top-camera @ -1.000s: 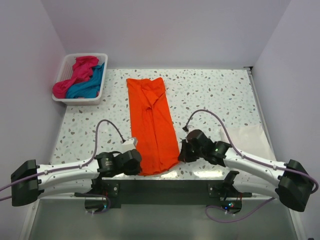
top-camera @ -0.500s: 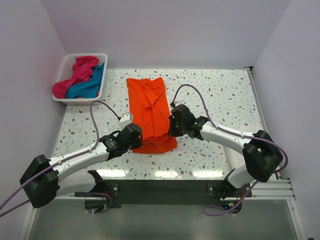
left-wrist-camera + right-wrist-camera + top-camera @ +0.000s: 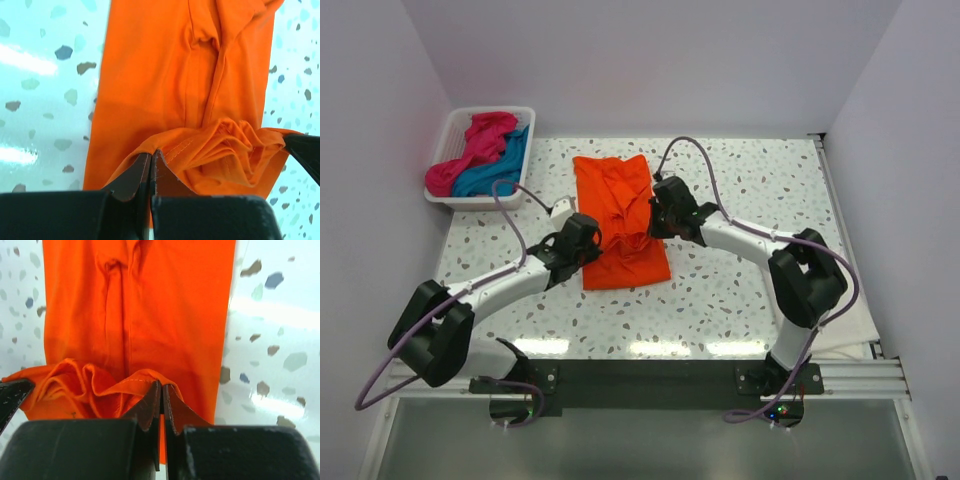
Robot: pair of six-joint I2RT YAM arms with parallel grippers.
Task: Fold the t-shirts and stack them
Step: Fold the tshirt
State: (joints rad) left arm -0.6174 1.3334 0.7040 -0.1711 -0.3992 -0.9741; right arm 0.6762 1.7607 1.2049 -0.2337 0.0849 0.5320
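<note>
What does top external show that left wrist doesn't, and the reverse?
Only top external: the white basket at the far-left corner holding the pink t-shirt and teal t-shirt. Only left wrist: the stitched hem pinched in the shut left gripper. Both: the orange t-shirt with its near end held up over the flat part, the speckled table, the right gripper at the other corner.

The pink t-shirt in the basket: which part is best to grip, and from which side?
Probably the raised bunch of the pink t-shirt at the far end of the basket, with the tool coming straight down. It lies crumpled against the teal t-shirt, and the basket walls block a sideways approach.
</note>
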